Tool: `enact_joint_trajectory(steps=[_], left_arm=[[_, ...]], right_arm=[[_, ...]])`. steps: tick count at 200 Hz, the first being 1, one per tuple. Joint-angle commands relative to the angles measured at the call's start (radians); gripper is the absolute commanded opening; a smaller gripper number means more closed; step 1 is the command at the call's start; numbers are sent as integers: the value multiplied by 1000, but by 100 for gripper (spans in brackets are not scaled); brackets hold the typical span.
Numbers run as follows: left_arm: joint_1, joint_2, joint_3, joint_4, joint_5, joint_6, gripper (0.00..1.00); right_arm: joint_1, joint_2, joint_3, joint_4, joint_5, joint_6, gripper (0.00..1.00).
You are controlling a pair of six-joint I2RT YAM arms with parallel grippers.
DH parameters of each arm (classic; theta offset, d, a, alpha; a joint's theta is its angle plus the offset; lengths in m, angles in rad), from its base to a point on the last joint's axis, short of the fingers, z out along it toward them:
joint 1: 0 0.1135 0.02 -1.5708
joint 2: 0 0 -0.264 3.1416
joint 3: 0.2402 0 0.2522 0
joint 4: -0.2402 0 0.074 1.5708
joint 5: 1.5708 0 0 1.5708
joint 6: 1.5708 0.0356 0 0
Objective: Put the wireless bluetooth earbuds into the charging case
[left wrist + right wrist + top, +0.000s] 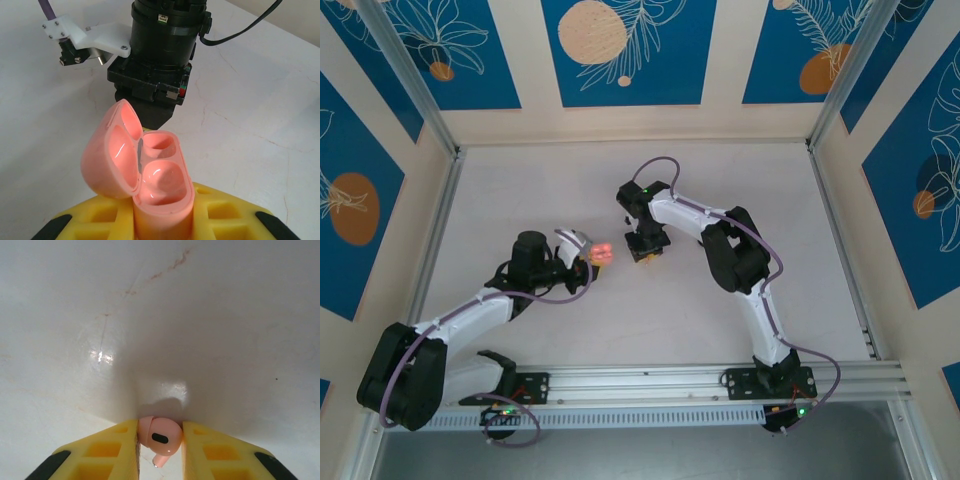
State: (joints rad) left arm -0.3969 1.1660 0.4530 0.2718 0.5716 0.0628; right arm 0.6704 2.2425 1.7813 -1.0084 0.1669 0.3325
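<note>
**Two grippers closed, each on a pink piece**

One pale pink earbud (160, 435) is seen clamped between the yellow fingers (105, 452) of the right gripper (159, 440), both inner faces pressed against it. A black oval patch is shown on its rounded body, and its short stem points back toward the wrist camera. It is held just over the white surface (200, 315), on which faint reddish crack lines are visible.

The pink charging case (160, 180) is gripped upright in the left gripper (160, 220). Its lid (112, 155) is hinged open to the left, and two glossy wells (162, 177) are exposed.

From above, the two grippers are found near the middle of the surface, close together, the right gripper (646, 248) pointed downward. In the left wrist view, its black body (160, 45) is seen standing just beyond the open case. An aluminium rail (650, 380) runs along the near edge, and blue patterned panels (625, 50) enclose the space.
</note>
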Motion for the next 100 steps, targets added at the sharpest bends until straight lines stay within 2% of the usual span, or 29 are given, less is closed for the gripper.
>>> enact_joint_trajectory(steps=[1,58,100], left_arm=[[6,9,-1,51,43,24,23],[-34,140,-14,224,35,-2,21],[-80,235,-36,415,16,-10,21]], right_arm=[[8,-57,-47,53,24,6,25],[-14,-309,-317,356,19,52,23],[-32,-518,-552,610,15,70,22]])
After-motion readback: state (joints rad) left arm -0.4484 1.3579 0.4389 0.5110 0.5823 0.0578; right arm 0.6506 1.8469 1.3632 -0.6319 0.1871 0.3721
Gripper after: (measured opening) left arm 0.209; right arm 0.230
